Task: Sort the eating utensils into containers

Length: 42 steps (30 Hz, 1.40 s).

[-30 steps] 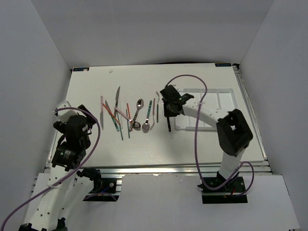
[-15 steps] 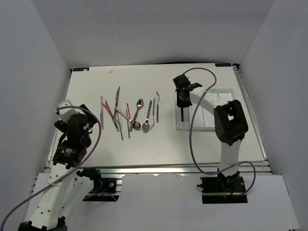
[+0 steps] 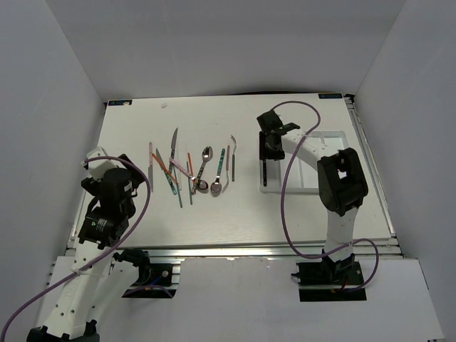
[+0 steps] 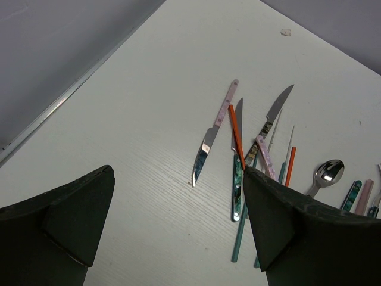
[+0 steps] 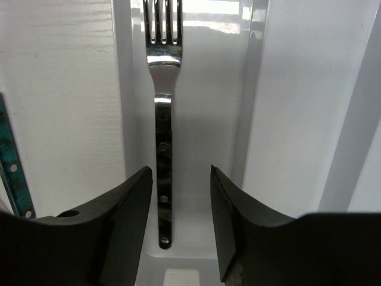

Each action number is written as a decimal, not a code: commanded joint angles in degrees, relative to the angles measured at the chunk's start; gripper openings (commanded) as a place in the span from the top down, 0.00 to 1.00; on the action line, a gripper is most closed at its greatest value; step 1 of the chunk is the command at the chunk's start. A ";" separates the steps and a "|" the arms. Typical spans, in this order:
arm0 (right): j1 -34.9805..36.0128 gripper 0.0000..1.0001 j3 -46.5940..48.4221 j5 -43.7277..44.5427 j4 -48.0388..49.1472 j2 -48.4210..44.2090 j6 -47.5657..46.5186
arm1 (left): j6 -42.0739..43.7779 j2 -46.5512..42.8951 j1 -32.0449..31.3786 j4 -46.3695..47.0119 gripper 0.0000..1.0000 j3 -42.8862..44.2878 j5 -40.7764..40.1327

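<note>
White tabletop (image 3: 214,221) inside a pale-walled enclosure. The tray (image 3: 342,134) sits toward the right edge. Its leftmost compartment holds a dark-handled fork (image 5: 162,137), lying flat with its tines toward the far edge.

The right gripper (image 5: 178,173) hangs over the handle end. Its jaws are spread, one finger on each side of the handle and neither touching it, so this piece appears delivered.

The left gripper (image 4: 177,179) is spread wide and holds nothing. It is poised near the left edge, facing the knives (image 4: 235,179).

The remaining utensils (image 3: 189,171) lie loose mid-table, left of the tray, with their long axes running roughly far to near. The teal-handled piece (image 3: 222,165) at the right end of this group lies nearest the right gripper. A pick there would probably call for a leftward move with the jaws set across the handle.
</note>
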 commanded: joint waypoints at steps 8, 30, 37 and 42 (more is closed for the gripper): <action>1.97 0.48 5.72 -2.45 -2.14 -7.21 0.61 | 0.43 0.26 0.15 -0.12 0.02 0.25 -0.45; 14.64 0.46 11.61 2.21 2.70 6.23 6.94 | 0.17 1.41 0.15 -0.21 0.02 0.34 -0.19; 14.73 0.40 13.54 2.73 1.82 8.34 7.99 | 0.61 0.35 0.15 0.40 0.02 0.16 0.95; 14.55 0.44 15.73 3.35 1.47 10.36 7.03 | 0.87 1.23 0.15 0.50 0.02 0.25 1.40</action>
